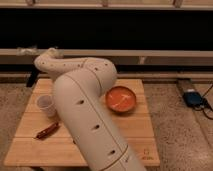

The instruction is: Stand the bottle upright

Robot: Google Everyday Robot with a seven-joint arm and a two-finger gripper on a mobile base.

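The tool (33, 78) hangs over the wooden desk's (140, 127) left side, fingers apart. A white paper cup (46, 106) stands near it, and an orange bowl (120, 99) sits well to its right.

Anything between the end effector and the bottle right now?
Cannot tell: the bottle is not visible, because the robot's arm hides the middle of the table. The end effector hangs over the table's left side; nearest it on the table stands a white cup.
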